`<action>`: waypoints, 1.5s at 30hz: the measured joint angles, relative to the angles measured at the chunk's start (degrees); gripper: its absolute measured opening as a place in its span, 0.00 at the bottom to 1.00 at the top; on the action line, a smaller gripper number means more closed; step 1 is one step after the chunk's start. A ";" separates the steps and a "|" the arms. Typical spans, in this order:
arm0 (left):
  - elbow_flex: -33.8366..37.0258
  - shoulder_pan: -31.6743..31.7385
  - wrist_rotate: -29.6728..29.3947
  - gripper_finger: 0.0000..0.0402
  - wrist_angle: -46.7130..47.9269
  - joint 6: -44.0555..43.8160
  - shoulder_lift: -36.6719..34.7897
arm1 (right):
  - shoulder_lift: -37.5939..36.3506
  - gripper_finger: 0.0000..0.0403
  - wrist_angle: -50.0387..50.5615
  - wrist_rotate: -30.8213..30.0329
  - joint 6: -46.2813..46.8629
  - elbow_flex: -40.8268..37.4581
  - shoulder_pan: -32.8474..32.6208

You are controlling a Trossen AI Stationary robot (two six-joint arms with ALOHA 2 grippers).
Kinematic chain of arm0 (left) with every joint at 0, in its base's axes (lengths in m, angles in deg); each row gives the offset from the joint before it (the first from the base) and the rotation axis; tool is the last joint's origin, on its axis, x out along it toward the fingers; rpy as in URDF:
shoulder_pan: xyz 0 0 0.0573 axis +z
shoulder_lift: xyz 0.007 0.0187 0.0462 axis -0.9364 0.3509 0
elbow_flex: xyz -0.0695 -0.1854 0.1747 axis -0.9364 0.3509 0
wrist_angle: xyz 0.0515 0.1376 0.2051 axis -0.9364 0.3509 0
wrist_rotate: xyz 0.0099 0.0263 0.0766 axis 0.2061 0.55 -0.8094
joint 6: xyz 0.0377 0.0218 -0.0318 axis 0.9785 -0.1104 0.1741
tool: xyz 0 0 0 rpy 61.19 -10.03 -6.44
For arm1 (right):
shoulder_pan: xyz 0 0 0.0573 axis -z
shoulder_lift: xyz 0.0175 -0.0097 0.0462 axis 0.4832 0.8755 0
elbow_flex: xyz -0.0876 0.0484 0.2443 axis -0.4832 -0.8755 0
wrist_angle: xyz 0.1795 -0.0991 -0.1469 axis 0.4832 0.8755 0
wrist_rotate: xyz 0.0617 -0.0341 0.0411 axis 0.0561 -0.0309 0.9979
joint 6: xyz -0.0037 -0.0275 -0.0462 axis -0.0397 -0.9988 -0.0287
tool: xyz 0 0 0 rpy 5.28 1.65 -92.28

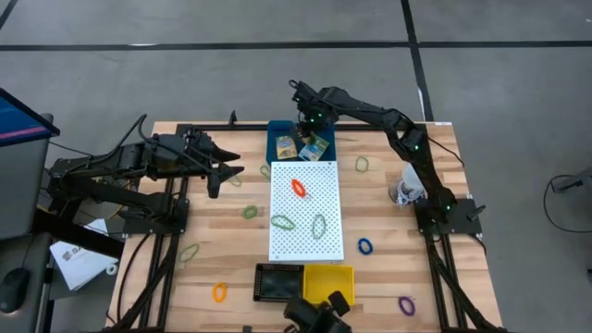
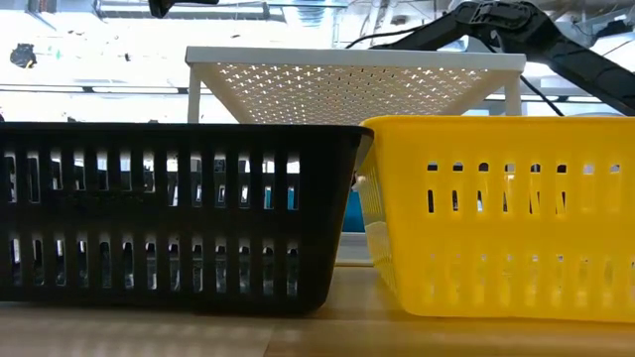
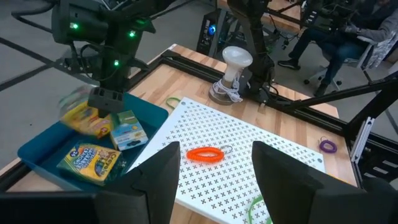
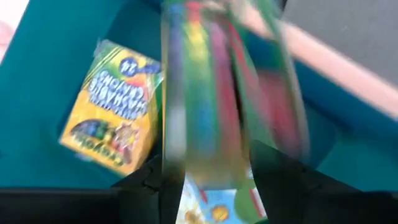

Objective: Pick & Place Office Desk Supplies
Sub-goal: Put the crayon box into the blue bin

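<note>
Here our right fingers [image 3: 99,99] sit spread over the blue tray [image 3: 43,152], a blurred packet [image 3: 78,112] just beneath; left fingers [image 1: 222,171] wide, beside the white board's [image 1: 305,231] edge.

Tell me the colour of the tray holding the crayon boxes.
Teal-blue. The tray shows best in the left wrist view, under the right gripper.

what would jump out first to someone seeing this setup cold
The right gripper hangs over the blue tray at the table's far edge, closing over a blurred crayon box above two others. Next, the white perforated board mid-table with an orange rubber band on it.
</note>
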 joint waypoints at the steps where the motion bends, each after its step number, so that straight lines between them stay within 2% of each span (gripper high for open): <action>1: 0.00 0.00 0.00 0.48 0.00 -0.15 0.00 | 0.00 0.42 -0.89 -0.27 -0.35 0.00 -0.09; 19: 0.00 -1.38 0.28 0.48 0.04 -1.93 0.00 | -0.33 0.24 -2.96 -0.09 -4.81 -0.02 -6.35; 25: 0.00 -1.45 0.28 0.48 0.06 -1.92 0.00 | -2.64 0.16 -10.17 -4.73 -1.86 0.01 -5.80; 31: 0.00 -2.16 0.33 0.48 0.11 -1.93 0.02 | -2.57 0.02 -15.96 -3.88 4.13 0.02 -2.85; 38: 0.00 -2.16 0.31 0.48 0.07 -2.78 0.02 | -2.21 0.00 -21.12 -1.39 10.23 -1.95 -0.18; 41: 0.00 -2.16 0.32 0.48 0.04 -3.02 0.02 | -1.92 0.00 -21.34 -0.99 11.68 -2.03 0.14; 45: 0.00 -2.16 0.32 0.48 -0.09 -3.80 0.02 | -0.42 0.00 -20.05 2.52 11.79 -2.16 -0.05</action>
